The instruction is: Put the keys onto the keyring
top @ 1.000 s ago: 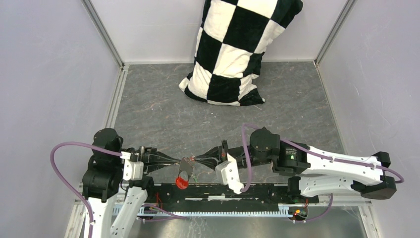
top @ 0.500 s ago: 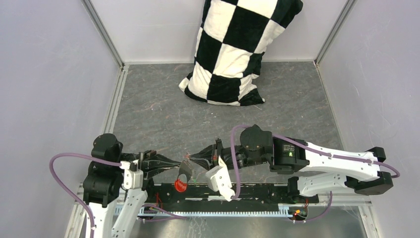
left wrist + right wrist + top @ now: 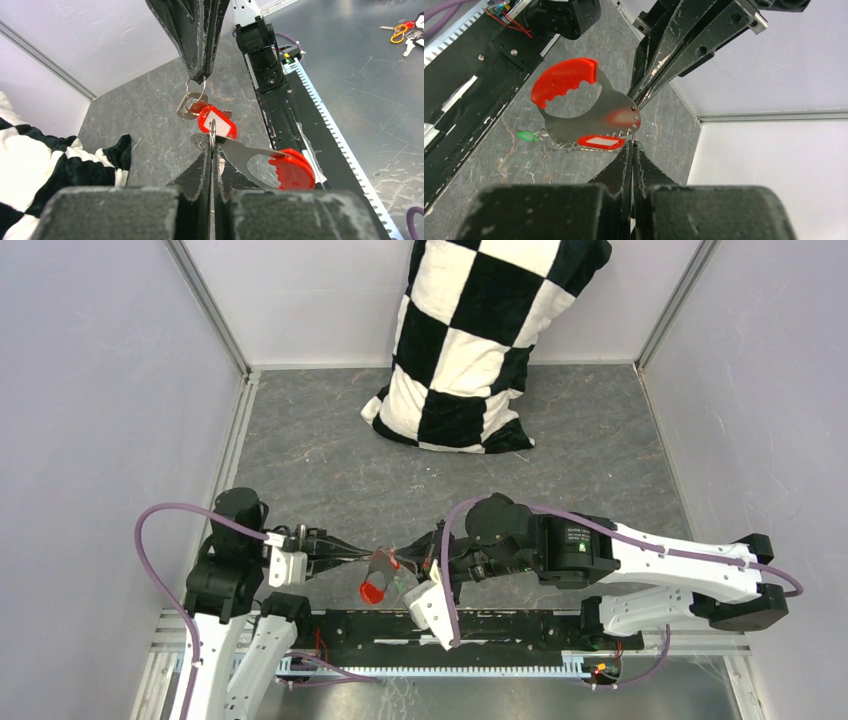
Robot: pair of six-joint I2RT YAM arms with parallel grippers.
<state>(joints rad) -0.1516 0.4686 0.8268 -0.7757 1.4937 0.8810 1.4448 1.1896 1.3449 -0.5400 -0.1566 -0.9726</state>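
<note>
**Right arm closed in; both pinches held**

My left fingers [image 3: 207,160] were fully shut, pinching the grey end of the fob [image 3: 250,157], whose red toothed grip hung down over the front rail. My right fingers [image 3: 629,162] were shut as well, tip to tip with the left, nipping the thin wire ring [image 3: 196,92]. The red-headed key [image 3: 217,122] dangled from that ring, just beside the fob.

Over the last second neither pair opened. What changed was the arms: the right forearm swung in toward the left and its wrist rolled over, while the left arm leaned rightward. The keyring stayed in about the same spot, high over the near middle of the table [image 3: 560,470], well apart from the checkered pillow [image 3: 480,340].

I read that as twisting the ring to work a key along the wire. The green-headed key [image 3: 528,135] showed only as a blur below the fob. I could not tell whether it hung or lay on the table.
</note>
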